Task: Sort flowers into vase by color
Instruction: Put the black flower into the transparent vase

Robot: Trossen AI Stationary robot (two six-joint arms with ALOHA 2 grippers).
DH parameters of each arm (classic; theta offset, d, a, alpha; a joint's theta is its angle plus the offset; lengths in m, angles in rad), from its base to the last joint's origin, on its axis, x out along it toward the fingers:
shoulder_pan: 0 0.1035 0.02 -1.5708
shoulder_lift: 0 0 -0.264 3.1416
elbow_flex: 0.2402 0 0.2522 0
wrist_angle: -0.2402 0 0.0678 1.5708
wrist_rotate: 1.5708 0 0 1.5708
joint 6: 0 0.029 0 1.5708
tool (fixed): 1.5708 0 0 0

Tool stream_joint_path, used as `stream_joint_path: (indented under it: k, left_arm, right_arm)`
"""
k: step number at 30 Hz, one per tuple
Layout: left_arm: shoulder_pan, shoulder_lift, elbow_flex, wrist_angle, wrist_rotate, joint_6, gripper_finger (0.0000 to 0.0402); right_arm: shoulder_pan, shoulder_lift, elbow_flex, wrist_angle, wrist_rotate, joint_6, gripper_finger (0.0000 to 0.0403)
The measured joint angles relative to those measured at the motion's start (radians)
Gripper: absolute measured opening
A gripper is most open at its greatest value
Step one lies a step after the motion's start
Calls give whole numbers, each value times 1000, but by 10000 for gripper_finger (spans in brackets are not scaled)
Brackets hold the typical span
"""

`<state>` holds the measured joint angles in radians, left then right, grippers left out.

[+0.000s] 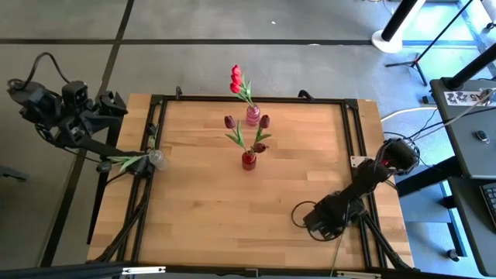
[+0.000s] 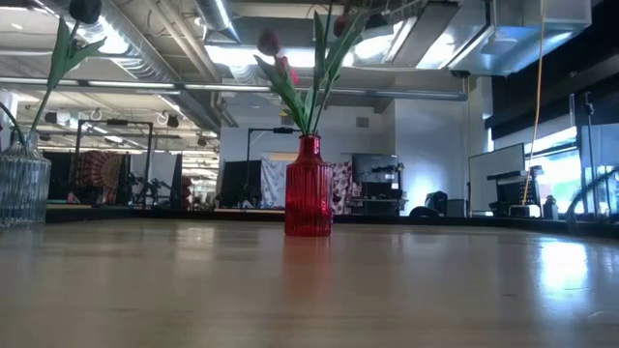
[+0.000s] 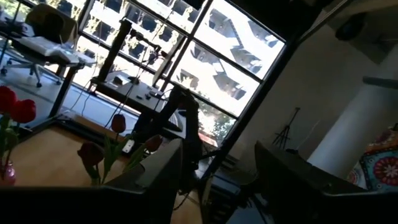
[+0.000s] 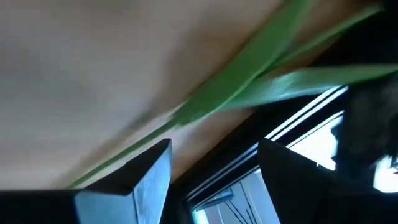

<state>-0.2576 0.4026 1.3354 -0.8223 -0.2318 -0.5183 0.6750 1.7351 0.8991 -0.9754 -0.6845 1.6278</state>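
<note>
flower left to sort: you've got one stem lying at the near right edge of the table, running just ahead of the right gripper and over the edge. Its head isn't visible, so I can't tell you its colour.
how it'll handle: looks light and bendy to me, thin stem with floppy leaves, likely to droop or twist if you pinch it far out. I'd grab the bare stem near the middle, not a leaf.
right gripper: fingers apart, nothing between them, stem just beyond the tips.
flowers already placed: red tulips in the pink vase, dark maroon ones in the red vase, both well away from that gripper toward the table's centre and far side.
clear vase: at the left edge, holds a green stem.
left gripper: partly open, empty, parked off the left edge near the clear vase.
</note>
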Motion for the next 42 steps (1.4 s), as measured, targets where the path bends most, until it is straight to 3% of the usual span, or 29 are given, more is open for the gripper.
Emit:
stream_joint_path:
  k: [3,13,22,30,37,42]
  left_arm:
    - [0,0,1,29,18,-3,198]
    - [0,-1,24,77,4,-54,198]
    - [0,-1,24,108,-79,-2,198]
    - [0,0,24,106,-97,29,198]
    - [0,0,24,104,-100,51,198]
    - [0,0,24,97,-98,50,198]
  right_arm:
    - [0,-6,-71,8,3,-4,237]
    - [-4,-179,-295,303,15,36,236]
    - [-36,-356,-217,349,313,68,236]
    - [-3,-438,-205,252,498,416,236]
    - [-2,-423,-335,355,555,548,232]
    - [-15,-429,-346,373,588,584,170]
